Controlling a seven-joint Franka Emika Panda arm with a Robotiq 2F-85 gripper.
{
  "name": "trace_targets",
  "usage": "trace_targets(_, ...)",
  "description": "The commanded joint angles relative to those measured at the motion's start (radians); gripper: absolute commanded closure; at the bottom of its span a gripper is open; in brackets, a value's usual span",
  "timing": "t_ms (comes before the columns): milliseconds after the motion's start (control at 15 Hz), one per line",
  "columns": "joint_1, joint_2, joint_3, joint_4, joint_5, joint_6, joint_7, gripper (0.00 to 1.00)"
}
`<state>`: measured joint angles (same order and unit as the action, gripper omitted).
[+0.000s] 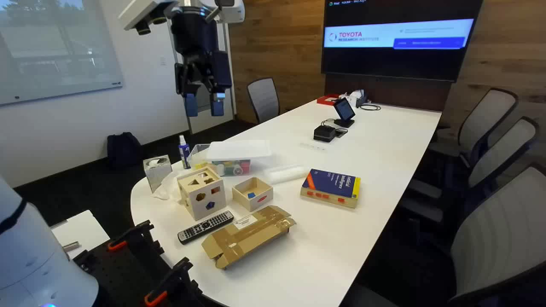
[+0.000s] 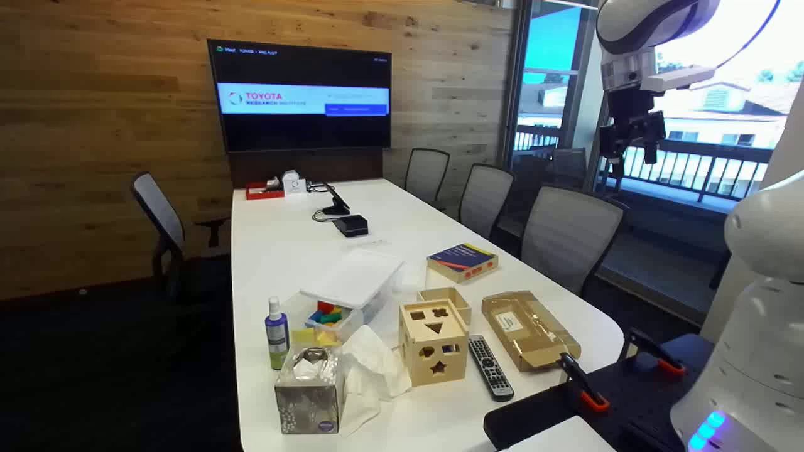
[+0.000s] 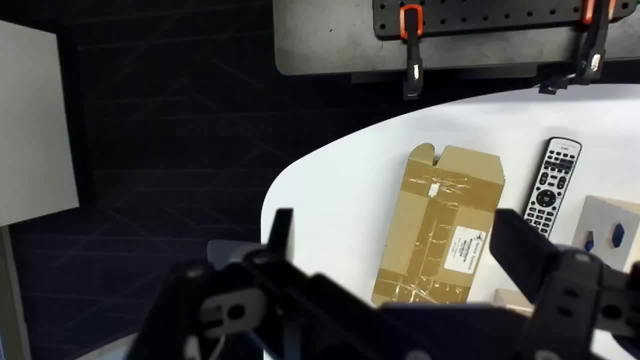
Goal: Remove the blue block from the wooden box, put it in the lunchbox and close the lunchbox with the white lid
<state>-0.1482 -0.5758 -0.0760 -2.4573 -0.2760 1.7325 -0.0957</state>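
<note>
Found the blue block (image 1: 251, 195) in the open-topped wooden box (image 1: 240, 198), so probably reachable from above. Saw the claw (image 1: 204, 106) spread wide, gripping nothing, held high presumably for clearance. Noted the white lid (image 2: 355, 276) lying partway over the lunchbox (image 2: 375, 309), perhaps leaving room for filling.

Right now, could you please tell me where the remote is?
In an exterior view, the remote lies right of centre on the table, between the wooden cube on its left and the cardboard box on its right.
</note>
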Motion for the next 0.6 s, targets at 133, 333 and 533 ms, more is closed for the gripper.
trace_targets(133,0.045,0.058,0.008,0.011,-0.013,0.068,-0.001,0.0)
trace_targets(333,0.109,0.164,0.04,0.03,-0.021,0.243,-0.027,0.0)
trace_targets(533,0.157,0.32,0.08,0.066,-0.031,0.418,-0.039,0.0)
